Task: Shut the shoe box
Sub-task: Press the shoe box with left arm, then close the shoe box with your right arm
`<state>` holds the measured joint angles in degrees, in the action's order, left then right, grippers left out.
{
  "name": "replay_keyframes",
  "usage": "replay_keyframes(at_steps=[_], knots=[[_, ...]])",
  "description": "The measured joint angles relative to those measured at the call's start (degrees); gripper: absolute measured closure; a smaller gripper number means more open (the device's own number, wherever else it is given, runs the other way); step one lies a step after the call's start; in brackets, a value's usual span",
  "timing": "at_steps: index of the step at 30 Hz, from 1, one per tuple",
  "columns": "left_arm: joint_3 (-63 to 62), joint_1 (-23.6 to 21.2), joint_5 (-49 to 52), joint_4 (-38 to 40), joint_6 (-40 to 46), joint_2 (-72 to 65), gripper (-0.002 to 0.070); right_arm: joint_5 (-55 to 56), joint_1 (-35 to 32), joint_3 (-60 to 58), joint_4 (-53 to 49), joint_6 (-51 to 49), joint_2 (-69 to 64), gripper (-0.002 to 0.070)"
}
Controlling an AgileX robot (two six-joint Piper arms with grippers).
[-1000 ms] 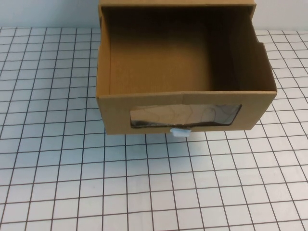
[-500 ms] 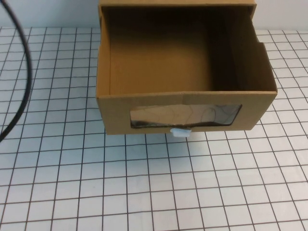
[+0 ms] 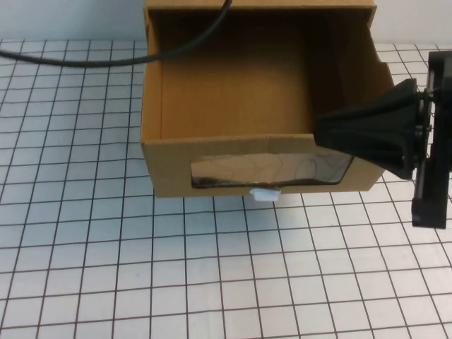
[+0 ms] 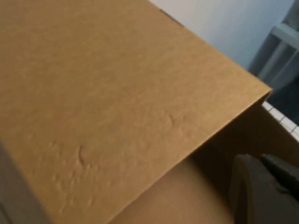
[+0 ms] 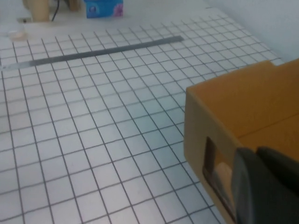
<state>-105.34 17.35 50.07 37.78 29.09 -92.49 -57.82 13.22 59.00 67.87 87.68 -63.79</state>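
Observation:
The shoe box (image 3: 169, 166) is a brown cardboard drawer pulled out toward me from its outer sleeve (image 3: 258, 4). Its front has a clear window (image 3: 272, 169) with a small white tab (image 3: 265, 194) below it. My right gripper (image 3: 321, 134) comes in from the right with its fingers together, its tip at the drawer's front right corner. In the right wrist view the gripper (image 5: 261, 186) hangs beside the windowed front (image 5: 215, 163). My left gripper (image 4: 264, 191) shows only in the left wrist view, fingers together, close above the sleeve's cardboard top (image 4: 117, 93).
A black cable (image 3: 141, 60) runs from the left across the grid table and over the box's back left. In the right wrist view a metal ruler (image 5: 103, 51) and a blue packet (image 5: 103, 8) lie far off on the grid table (image 5: 93, 140).
My right gripper has come into view from the right and reached the drawer's front right corner. The black cable has swung from the far left to the box's back. The box has not moved.

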Motion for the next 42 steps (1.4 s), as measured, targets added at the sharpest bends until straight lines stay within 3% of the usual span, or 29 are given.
replay_keyframes(at_steps=[4, 10, 17, 23, 34, 42], knots=[[-11.0, 0.0, 4.2, 6.1, 1.0, -10.7, 0.068, 2.3, 3.6, 0.0, -6.6, 0.5, -0.1, 0.069], [-24.3, 0.0, 9.8, 11.6, 0.1, -24.0, 0.068, 9.4, 14.0, 0.0, -26.7, -9.7, -0.8, 0.069], [-28.0, 0.0, 10.6, 12.4, -6.0, -31.1, 0.068, 10.8, 20.5, 0.1, -32.9, -12.2, -6.8, 0.069], [-28.6, 0.0, 11.1, 12.7, -6.7, -31.4, 0.068, 14.1, 21.3, 0.1, -39.0, -9.2, -15.4, 0.069], [-28.6, 0.0, 11.2, 12.8, -6.7, -31.3, 0.068, 39.7, 21.4, 0.7, -42.2, -8.4, -23.7, 0.069], [-28.6, 0.0, 11.3, 12.8, -6.6, -31.3, 0.068, 39.7, 21.4, 12.4, -43.9, -8.4, -34.6, 0.069]])
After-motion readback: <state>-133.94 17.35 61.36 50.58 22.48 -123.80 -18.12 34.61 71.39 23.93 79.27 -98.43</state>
